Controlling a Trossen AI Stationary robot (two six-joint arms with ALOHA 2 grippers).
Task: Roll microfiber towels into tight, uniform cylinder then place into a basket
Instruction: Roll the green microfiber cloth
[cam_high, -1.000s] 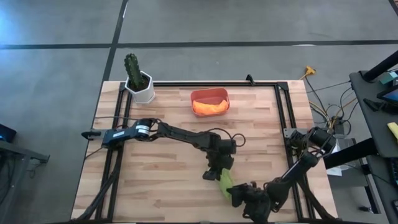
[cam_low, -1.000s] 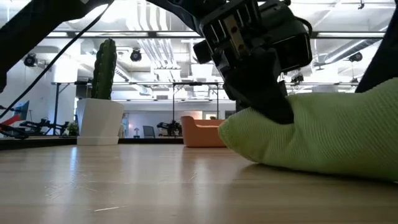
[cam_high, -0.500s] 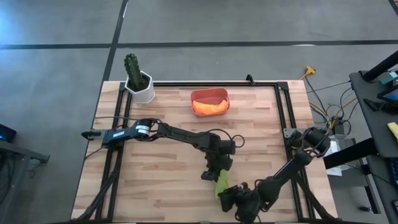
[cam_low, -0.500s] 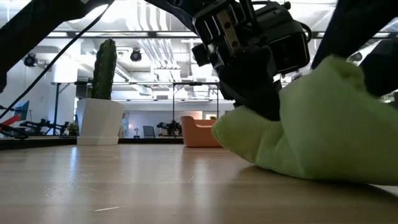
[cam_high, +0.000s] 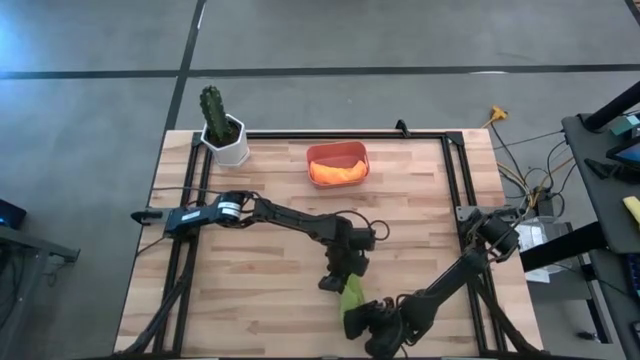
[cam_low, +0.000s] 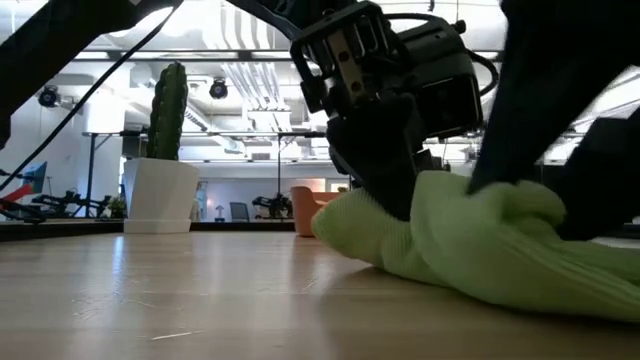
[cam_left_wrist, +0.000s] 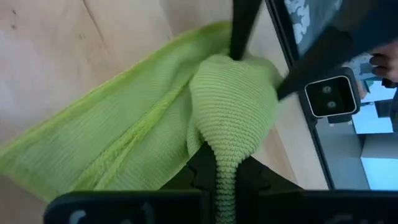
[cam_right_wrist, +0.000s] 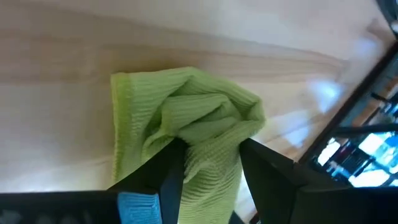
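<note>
Down near the table's front edge, both grippers meet over the green towel, which lies bunched and partly rolled on the wood. The left gripper sits at the towel's far end, its jaws closed on a narrow fold of the cloth (the left wrist view shows that fold pinched between the two dark fingers). In the low view the same gripper presses down onto the towel, one end of which rests on the tabletop.

The right gripper is at the towel's near end, close to the table's front edge. Its fingers stand apart on either side of the bunched cloth, with towel between them; whether they are actually squeezing it I cannot tell. In that wrist view the towel looks like a loose, crumpled roll, not a tight cylinder.

The basket stands well apart at the back of the table, with the orange towel lying inside it. In the low view the basket shows small in the distance, behind the green towel. A cactus in a white pot stands at the table's back left corner (clear of both arms).
</note>
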